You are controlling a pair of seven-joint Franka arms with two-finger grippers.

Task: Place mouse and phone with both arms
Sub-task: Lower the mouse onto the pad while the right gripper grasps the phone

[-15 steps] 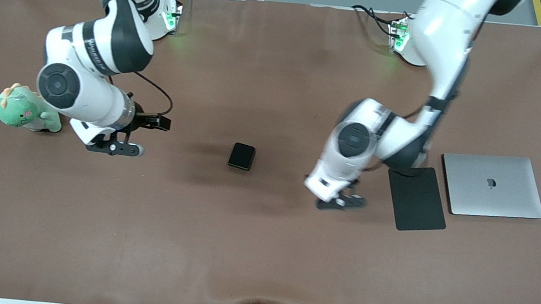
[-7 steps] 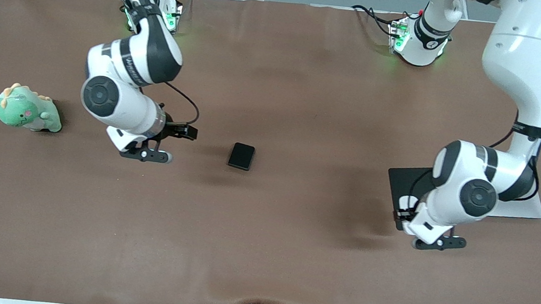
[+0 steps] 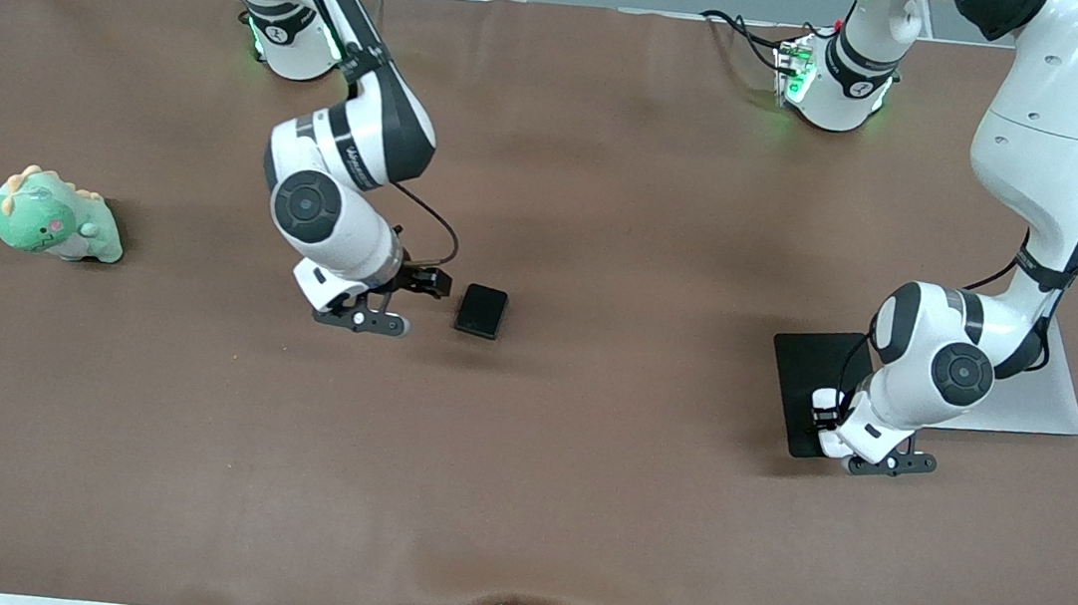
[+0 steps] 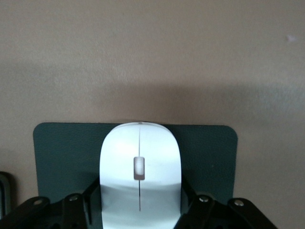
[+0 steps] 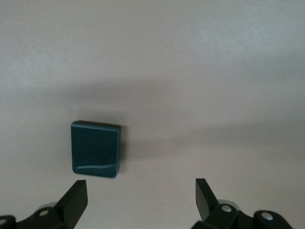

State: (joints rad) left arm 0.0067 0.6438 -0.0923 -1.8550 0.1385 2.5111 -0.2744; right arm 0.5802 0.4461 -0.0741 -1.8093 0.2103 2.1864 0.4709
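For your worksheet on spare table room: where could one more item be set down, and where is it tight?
Bare table runs along the edge nearest the camera, and between the phone and the black mat. It is crowded at the left arm's end: left gripper holding the mouse above the mat, laptop beside it. The open right gripper crowds the phone.

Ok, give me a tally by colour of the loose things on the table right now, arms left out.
Black: 2, the phone and the mat
White: 1, the mouse, held in the left tool over the mat
Silver: 1, the laptop
Green: 1, the plush toy
Total: 5
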